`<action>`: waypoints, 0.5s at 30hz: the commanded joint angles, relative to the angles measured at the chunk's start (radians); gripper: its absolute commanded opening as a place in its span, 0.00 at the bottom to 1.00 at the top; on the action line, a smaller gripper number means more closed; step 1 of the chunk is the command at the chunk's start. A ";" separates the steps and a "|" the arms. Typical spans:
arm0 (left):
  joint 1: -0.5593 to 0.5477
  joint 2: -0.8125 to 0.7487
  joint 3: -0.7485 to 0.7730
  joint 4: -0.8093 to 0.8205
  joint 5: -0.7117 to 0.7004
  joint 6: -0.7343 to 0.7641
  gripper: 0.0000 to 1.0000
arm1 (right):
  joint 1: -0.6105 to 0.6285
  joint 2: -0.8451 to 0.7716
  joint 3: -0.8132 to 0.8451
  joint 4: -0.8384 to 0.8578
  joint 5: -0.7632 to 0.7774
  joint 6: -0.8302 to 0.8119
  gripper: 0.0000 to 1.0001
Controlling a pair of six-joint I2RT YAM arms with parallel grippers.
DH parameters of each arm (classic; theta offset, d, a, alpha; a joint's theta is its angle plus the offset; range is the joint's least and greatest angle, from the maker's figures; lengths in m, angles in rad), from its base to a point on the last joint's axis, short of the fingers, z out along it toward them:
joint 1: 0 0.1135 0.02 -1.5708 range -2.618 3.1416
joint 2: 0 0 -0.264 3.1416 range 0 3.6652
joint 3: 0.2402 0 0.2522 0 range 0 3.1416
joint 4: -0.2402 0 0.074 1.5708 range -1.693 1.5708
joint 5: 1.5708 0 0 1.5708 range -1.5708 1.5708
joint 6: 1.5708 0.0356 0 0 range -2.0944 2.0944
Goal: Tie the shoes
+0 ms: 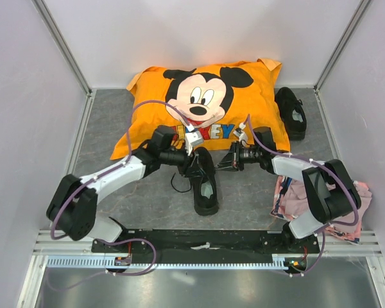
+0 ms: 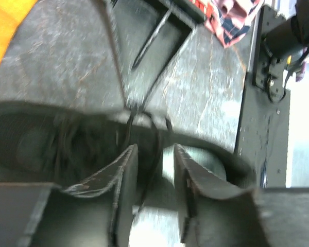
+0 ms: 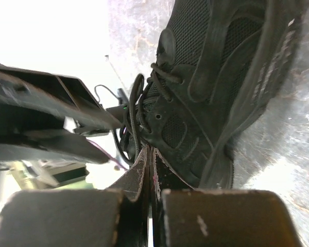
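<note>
Beside the shoe (image 3: 216, 77), we are pinching a lace (image 3: 136, 100) in the right gripper (image 3: 148, 154); the left gripper (image 2: 154, 154), jaws narrowly parted, is straddling lace; pull evenly.

We see an orange Mickey Mouse pillow (image 1: 205, 102) lying on the grey stone-patterned tabletop (image 1: 106, 125), close to the white back wall (image 1: 199, 32). Well apart from the pillow, toward the near right, sits a crumpled pink cloth (image 1: 362, 196).
</note>
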 commanded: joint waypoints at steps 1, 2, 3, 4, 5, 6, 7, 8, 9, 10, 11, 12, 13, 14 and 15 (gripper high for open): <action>0.075 -0.129 0.029 -0.230 0.023 0.173 0.50 | -0.005 -0.073 0.079 -0.123 0.061 -0.152 0.00; 0.100 -0.151 0.020 -0.247 0.023 0.230 0.53 | -0.006 -0.083 0.099 -0.161 0.067 -0.195 0.00; 0.108 -0.183 0.009 -0.267 0.017 0.264 0.56 | -0.005 -0.088 0.109 -0.181 0.085 -0.213 0.00; 0.112 -0.197 -0.011 -0.296 -0.006 0.294 0.57 | -0.005 -0.090 0.116 -0.194 0.090 -0.230 0.00; 0.117 -0.206 -0.022 -0.310 -0.017 0.357 0.57 | -0.005 -0.097 0.138 -0.249 0.100 -0.256 0.00; 0.117 -0.214 -0.034 -0.316 -0.038 0.382 0.58 | -0.005 -0.097 0.147 -0.275 0.119 -0.302 0.00; 0.117 -0.215 -0.055 -0.325 -0.045 0.405 0.58 | -0.003 -0.100 0.156 -0.298 0.133 -0.328 0.00; 0.117 -0.214 -0.066 -0.324 -0.048 0.435 0.58 | -0.006 -0.109 0.177 -0.345 0.142 -0.353 0.00; 0.117 -0.200 -0.078 -0.325 -0.055 0.446 0.60 | -0.005 -0.116 0.187 -0.364 0.169 -0.393 0.00; 0.115 -0.191 -0.080 -0.318 -0.060 0.451 0.61 | -0.005 -0.123 0.194 -0.381 0.183 -0.410 0.00; 0.112 -0.175 -0.080 -0.310 -0.061 0.451 0.61 | -0.006 -0.137 0.207 -0.411 0.194 -0.430 0.00; 0.109 -0.163 -0.074 -0.308 -0.057 0.447 0.61 | -0.005 -0.145 0.213 -0.425 0.208 -0.463 0.00; 0.106 -0.133 -0.072 -0.301 -0.058 0.442 0.62 | -0.005 -0.151 0.219 -0.436 0.228 -0.477 0.00; 0.094 -0.120 -0.068 -0.287 -0.061 0.440 0.64 | -0.003 -0.160 0.231 -0.458 0.235 -0.494 0.00; 0.088 -0.106 -0.062 -0.282 -0.064 0.439 0.65 | -0.005 -0.163 0.236 -0.465 0.240 -0.503 0.00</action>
